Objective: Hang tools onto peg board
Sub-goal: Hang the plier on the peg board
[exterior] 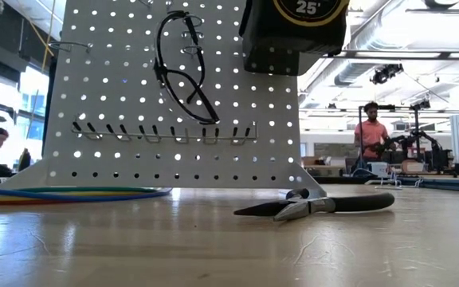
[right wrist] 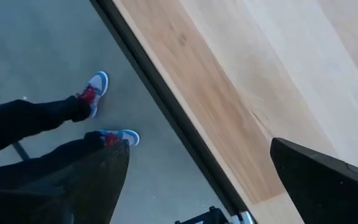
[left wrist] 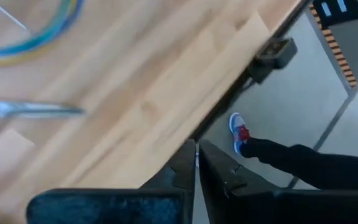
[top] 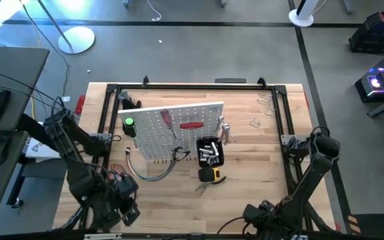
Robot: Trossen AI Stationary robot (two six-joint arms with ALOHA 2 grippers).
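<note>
The white peg board [top: 172, 130] stands at the table's middle, and the low view shows its face [exterior: 174, 104]. Green- and red-handled screwdrivers [top: 129, 123], silver wrenches [top: 224, 130] and a black bin [top: 210, 152] are on it. A yellow tape measure [exterior: 293, 32] hangs clear of the table, beside a black looped tool [exterior: 183, 68]. Black-handled pliers [exterior: 317, 206] lie flat on the table in front of the board. My left gripper [left wrist: 196, 163] is shut and empty over the near edge, left of the board [top: 127, 212]. My right gripper [right wrist: 197, 186] is open and empty over the near edge, at the right [top: 255, 215].
A curved bundle of coloured cables [top: 149, 170] lies near the board's left foot. Metal peg hooks lie at the far right. A black frame [top: 112, 90] rims the table. A person's legs and shoes [right wrist: 98, 87] stand on the floor by the near edge.
</note>
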